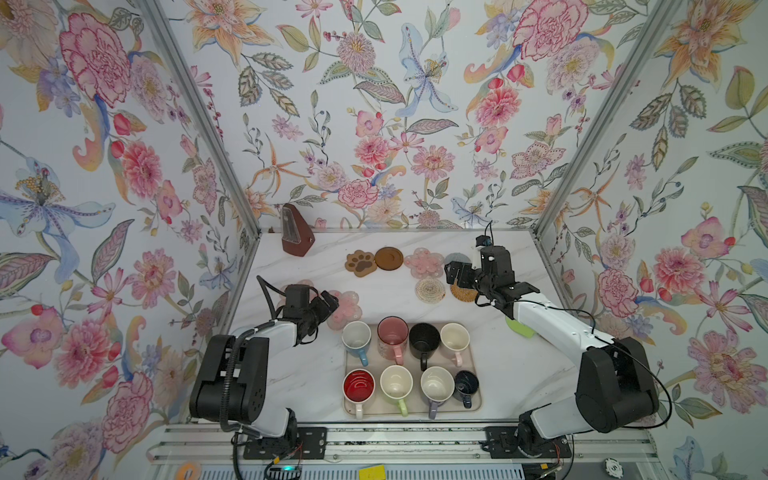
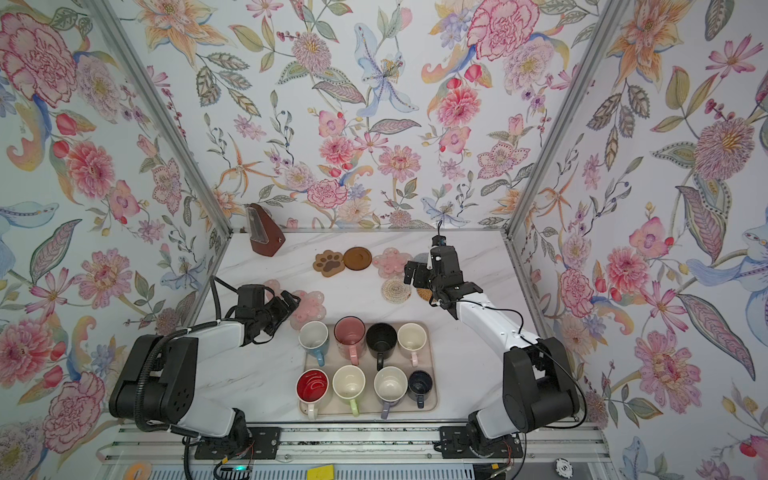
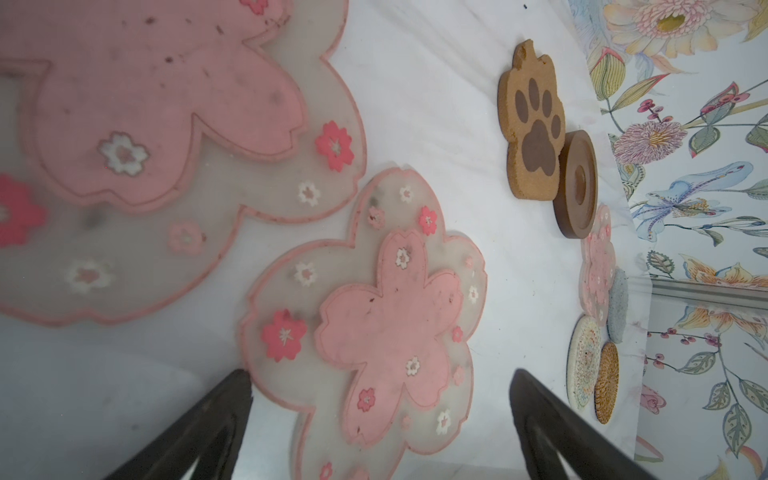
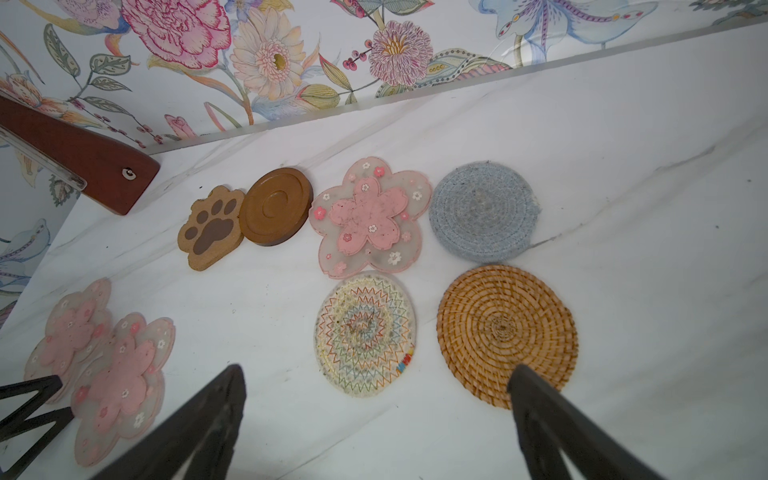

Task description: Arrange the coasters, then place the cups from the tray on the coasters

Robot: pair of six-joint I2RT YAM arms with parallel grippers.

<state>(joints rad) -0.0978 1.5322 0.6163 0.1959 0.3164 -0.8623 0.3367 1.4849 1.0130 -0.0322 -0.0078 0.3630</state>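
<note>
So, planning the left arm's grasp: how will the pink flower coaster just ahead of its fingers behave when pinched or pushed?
The flower coaster looks thin, translucent and flat on the table: probably floppy and light, hard to get under. Its rubbery look suggests it grips rather than slides; pushing may drag the neighbouring flower coaster it meets.

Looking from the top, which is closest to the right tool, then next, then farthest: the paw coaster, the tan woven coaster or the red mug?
1. The tan woven coaster: just below the right tool, partly hidden by it.
2. The paw coaster: back row, off to the left.
3. The red mug: front-left corner of the tray, farthest.
</note>
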